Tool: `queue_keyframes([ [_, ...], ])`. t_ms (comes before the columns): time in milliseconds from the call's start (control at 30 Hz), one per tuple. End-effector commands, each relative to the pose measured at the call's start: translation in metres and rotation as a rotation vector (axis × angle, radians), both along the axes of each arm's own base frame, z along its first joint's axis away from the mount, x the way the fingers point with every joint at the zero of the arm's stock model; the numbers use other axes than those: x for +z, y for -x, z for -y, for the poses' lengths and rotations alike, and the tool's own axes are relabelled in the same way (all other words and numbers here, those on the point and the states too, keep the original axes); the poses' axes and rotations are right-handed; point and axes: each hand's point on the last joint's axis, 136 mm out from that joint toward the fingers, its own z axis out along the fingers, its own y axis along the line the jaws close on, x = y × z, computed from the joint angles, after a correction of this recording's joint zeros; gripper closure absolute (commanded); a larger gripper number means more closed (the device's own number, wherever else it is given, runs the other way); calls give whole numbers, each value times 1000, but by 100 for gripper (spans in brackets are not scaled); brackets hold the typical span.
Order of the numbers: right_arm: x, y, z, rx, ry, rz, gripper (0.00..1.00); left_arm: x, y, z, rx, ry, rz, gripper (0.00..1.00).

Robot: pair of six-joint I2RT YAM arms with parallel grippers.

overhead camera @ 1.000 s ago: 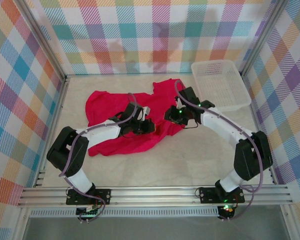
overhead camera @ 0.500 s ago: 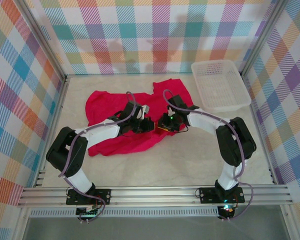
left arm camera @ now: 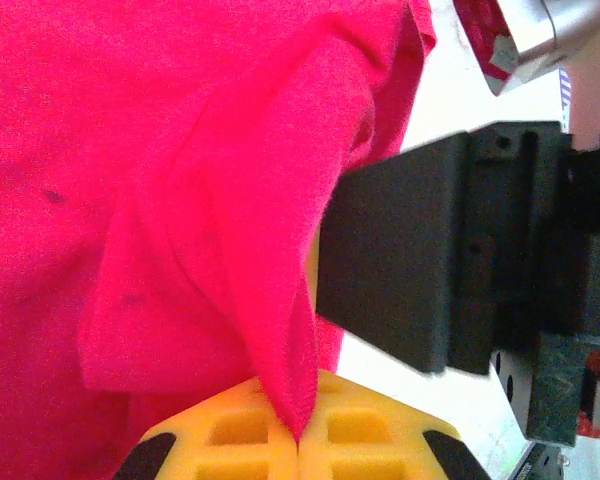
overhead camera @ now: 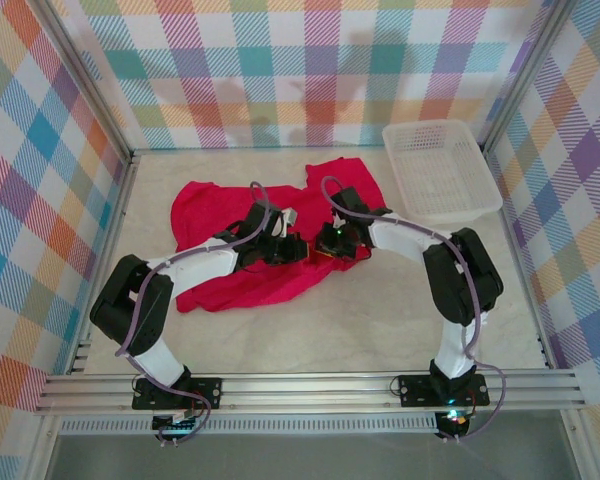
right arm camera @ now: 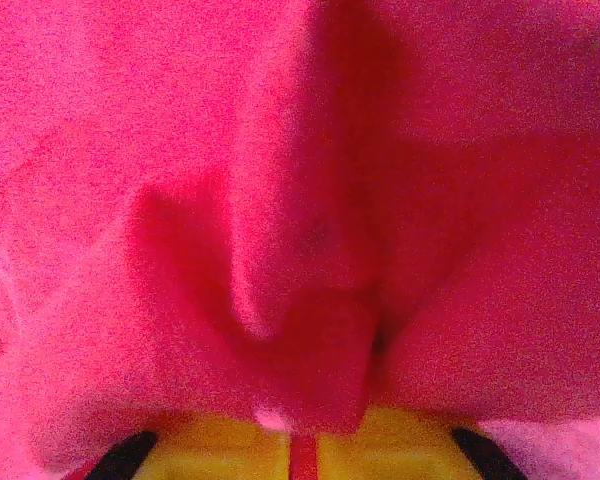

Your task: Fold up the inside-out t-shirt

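Pinching inside-out t-shirt (overhead camera: 215,215), left pincer (left arm camera: 298,440), right pincer (right arm camera: 302,450), left clamped, right closing

The t-shirt (left arm camera: 130,200) is plain bright crimson, pinched between yellow fingers (left arm camera: 370,450) with black corners. Beyond the fingers, the basket (overhead camera: 440,170) is white, the table (overhead camera: 380,320) pale cream marble, the walls (overhead camera: 310,70) pastel plaid

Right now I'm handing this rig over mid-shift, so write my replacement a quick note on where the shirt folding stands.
Left claw: shut, pinching a fold of the red t-shirt.
Right claw: closing on shirt fabric too, close beside the left.
The t-shirt lies crumpled on the table, left of the white basket.
Done: no neat fold yet.
Left: all the folding.
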Motion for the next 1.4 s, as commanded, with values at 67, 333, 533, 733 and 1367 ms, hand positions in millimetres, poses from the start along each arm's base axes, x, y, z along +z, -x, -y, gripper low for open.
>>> queue_keyframes([
  [67,31,-7,-4,-2,-31,46,97,11,-1,-10,17,1,17,100],
  [333,105,24,7,32,-123,137,100,16,-9,-15,36,19,21,100],
  [533,143,45,13,38,-209,184,100,15,-12,-18,41,26,11,100],
  [733,154,34,30,-18,-229,212,100,14,-12,-20,45,24,7,100],
  [1367,99,32,52,-37,-171,134,59,10,-15,-32,98,-44,4,92],
])
